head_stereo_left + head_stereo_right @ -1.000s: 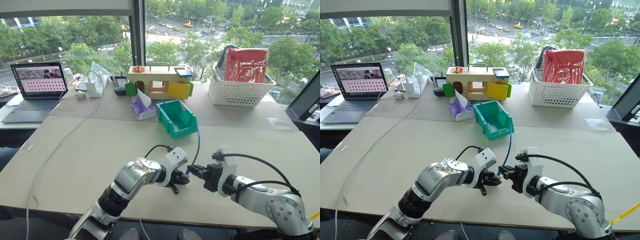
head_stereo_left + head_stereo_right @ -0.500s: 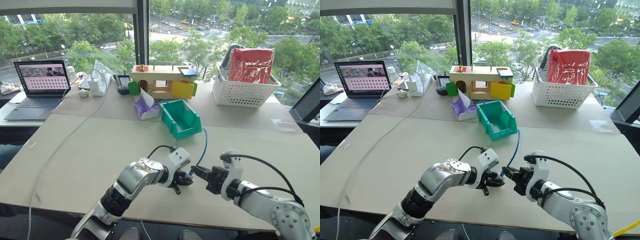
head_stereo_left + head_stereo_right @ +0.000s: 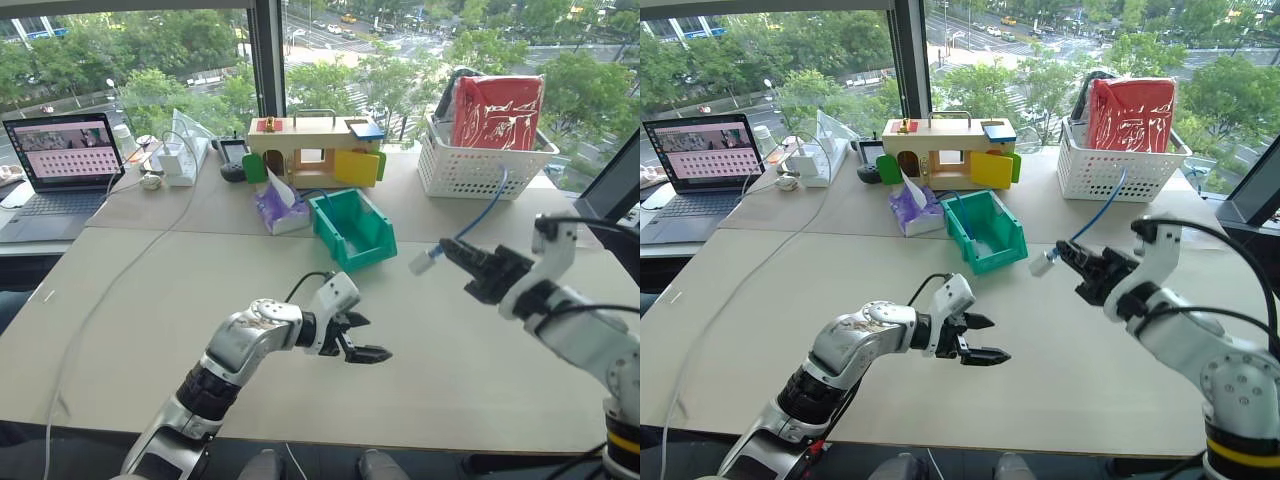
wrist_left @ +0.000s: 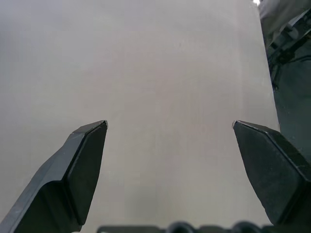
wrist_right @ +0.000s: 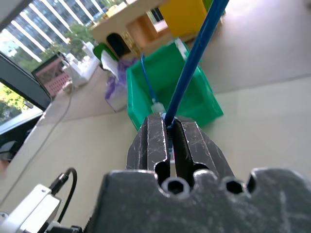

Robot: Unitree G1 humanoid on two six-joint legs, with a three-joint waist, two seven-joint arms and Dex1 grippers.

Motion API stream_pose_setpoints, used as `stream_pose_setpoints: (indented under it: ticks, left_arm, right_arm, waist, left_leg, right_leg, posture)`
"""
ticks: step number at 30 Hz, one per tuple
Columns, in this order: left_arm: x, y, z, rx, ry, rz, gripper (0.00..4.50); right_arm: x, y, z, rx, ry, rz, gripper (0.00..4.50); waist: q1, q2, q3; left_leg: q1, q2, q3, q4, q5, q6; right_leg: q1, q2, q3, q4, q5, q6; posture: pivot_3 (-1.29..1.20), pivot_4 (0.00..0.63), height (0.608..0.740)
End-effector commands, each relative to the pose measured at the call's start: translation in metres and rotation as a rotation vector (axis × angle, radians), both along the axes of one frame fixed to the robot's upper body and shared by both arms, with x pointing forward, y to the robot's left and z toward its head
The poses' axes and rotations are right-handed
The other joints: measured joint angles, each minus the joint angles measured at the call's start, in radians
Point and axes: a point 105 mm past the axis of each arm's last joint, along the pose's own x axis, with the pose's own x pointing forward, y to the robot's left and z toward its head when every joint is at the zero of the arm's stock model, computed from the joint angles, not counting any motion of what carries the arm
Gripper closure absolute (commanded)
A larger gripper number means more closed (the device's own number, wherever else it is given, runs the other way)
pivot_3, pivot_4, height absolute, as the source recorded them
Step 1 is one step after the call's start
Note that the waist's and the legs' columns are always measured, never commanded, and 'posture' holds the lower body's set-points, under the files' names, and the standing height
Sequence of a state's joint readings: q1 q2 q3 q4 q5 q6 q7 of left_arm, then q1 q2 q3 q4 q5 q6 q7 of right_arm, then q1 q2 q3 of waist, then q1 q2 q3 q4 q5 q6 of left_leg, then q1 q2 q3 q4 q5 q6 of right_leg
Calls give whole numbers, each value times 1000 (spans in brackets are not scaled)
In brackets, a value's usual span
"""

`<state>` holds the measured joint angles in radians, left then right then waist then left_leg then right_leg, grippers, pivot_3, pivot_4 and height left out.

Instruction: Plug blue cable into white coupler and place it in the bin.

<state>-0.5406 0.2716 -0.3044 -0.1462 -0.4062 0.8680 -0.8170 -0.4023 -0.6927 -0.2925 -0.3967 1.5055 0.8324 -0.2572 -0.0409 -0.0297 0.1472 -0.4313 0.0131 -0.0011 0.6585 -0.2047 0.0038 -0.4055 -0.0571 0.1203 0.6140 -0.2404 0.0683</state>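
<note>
Carrying plugged pair toward bin | right pincer [image 3: 462,262] clenched on blue cable [image 3: 482,214], white coupler [image 3: 421,262] on its end, raised beside green bin [image 3: 352,230] | left pincer [image 3: 362,338] released, empty above worktop [image 3: 140,290] | plugging looked done; drop remained

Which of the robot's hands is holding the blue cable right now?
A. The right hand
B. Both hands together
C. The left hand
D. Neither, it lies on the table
A: the right hand is shut on the blue cable, lifted above the table with the white coupler on its end, while the left hand is open with nothing in it.
</note>
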Motion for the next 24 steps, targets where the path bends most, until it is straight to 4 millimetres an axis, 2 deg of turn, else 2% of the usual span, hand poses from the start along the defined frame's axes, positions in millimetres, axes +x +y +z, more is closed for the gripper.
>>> stream_pose_setpoints:
  ticks: [1, 4, 7, 9, 12, 15, 17, 20, 24]
  left_arm:
    - [9, 16, 30, -117, -119, 49, 50]
    - [17, 36, 35, -129, -165, 137, 50]
    - [21, 51, 35, -104, -223, 214, 50]
    - [27, 61, 35, -84, -279, 295, 50]
    - [22, 68, 31, -67, -300, 323, 50]
    - [19, 70, 30, -59, -321, 363, 50]
    - [18, 71, 31, -67, -330, 389, 0]
    - [20, 77, 33, -64, -353, 433, 0]
    - [26, 84, 29, -29, -362, 469, 0]
  right_arm:
    - [28, 7, 20, -9, -87, 15, 4500]
    - [56, 19, 26, -104, -128, 60, 4500]
    - [79, 26, 16, -244, -132, 91, 4500]
    - [97, 31, 3, -345, -111, 113, 4500]
    - [114, 43, -13, -452, -108, 179, 4500]
    - [129, 50, -17, -463, -118, 193, 4500]
    - [134, 53, -18, -484, -126, 210, 3637]
    - [134, 56, -7, -472, -158, 240, 2858]
    - [131, 50, 9, -452, -203, 239, 1459]
  waist:
    - [-4, -1, 1]
    - [-3, 0, 1]
    - [-2, 0, 2]
    - [1, 0, 2]
    - [2, 0, 3]
    - [-1, 1, 4]
    - [0, 0, 4]
    - [1, 1, 5]
    - [-1, 1, 5]
  left_leg:
    - [0, 0, 0, 0, 0, 0]
    - [0, 0, 0, 0, 0, 0]
    - [0, 0, 0, 0, 0, 0]
    - [-1, -1, 0, -1, 0, 0]
    - [-1, -1, 1, -1, 0, 0]
    - [-3, -1, 0, -1, 0, 0]
    - [-5, 0, 0, 0, 0, 0]
    - [-10, -1, 1, 1, 0, -1]
    - [-10, 0, 0, 1, 0, -1]
  right_leg:
    - [0, 0, 0, 0, 0, 0]
    - [0, 0, 0, 0, 0, -1]
    - [-1, 0, -1, 0, 1, -1]
    - [-1, -1, -1, 0, 1, -1]
    - [-2, -1, -1, 0, 2, -1]
    - [-5, -2, -2, 2, 2, -1]
    - [-8, -2, -2, 5, 3, -1]
    - [-18, -3, -1, 15, 3, -1]
    - [-18, -3, -2, 16, 4, -2]
  posture:
    - [0, 150, 729]
    - [0, 150, 729]
    - [0, 150, 729]
    - [0, 150, 729]
    - [0, 150, 729]
    - [0, 150, 729]
    - [0, 150, 729]
    - [0, 150, 729]
    - [0, 150, 729]
